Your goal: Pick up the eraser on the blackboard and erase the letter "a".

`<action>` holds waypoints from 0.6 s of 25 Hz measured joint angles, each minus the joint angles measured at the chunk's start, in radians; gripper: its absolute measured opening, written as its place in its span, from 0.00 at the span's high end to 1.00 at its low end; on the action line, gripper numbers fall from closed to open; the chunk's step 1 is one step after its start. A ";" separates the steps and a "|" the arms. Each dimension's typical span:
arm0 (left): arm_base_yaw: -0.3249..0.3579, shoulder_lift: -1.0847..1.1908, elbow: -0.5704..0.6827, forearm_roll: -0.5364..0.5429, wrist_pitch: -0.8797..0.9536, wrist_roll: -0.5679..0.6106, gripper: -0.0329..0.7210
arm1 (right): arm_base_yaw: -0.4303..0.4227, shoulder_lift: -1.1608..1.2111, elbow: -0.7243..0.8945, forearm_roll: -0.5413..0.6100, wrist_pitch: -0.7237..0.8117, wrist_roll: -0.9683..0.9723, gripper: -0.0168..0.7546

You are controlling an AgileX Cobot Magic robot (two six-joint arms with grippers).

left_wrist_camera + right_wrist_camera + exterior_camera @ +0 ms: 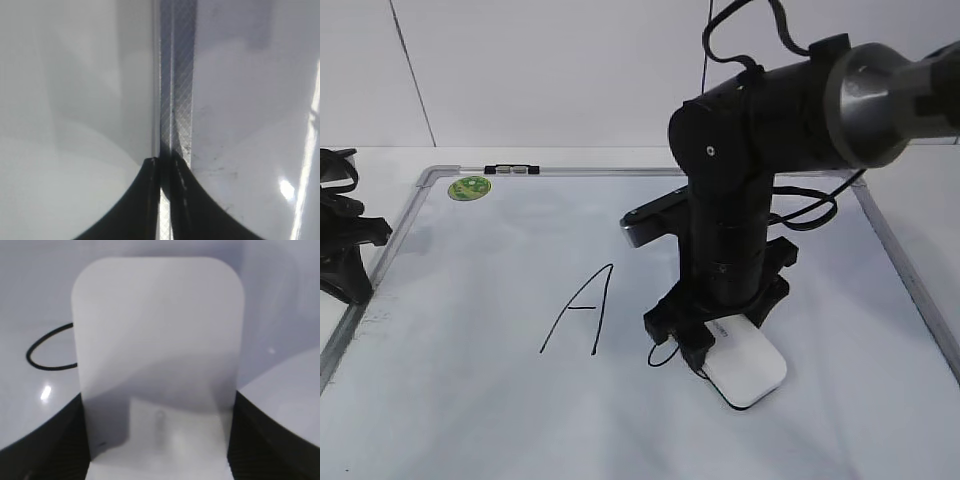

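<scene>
The white eraser (748,364) lies flat on the blackboard (470,330), a white board with a grey frame. My right gripper (715,340) is shut on the eraser, its black fingers on both long sides in the right wrist view (157,440). The eraser (157,340) covers part of the letter "a": only a loop of black line shows to its left (47,352), and in the exterior view (662,355). My left gripper (345,250) rests at the board's left edge, shut and empty, over the frame strip (165,170).
A capital "A" (582,308) is drawn left of the eraser. A round green magnet (470,187) and a small black clip (512,169) sit at the board's top left. The right arm's body (740,200) stands over the board's middle.
</scene>
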 joint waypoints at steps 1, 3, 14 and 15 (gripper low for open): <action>0.000 0.000 0.000 0.000 0.000 0.000 0.93 | 0.012 0.000 0.000 -0.002 0.000 0.000 0.25; 0.000 0.000 0.000 0.000 0.000 0.000 0.93 | 0.030 0.001 0.000 -0.002 0.000 0.000 0.25; 0.000 0.000 0.000 0.000 0.000 0.000 0.93 | 0.087 0.002 -0.001 -0.004 0.008 0.000 0.25; 0.000 0.000 0.000 -0.002 0.000 0.000 0.93 | 0.087 0.002 -0.001 -0.002 0.011 0.000 0.25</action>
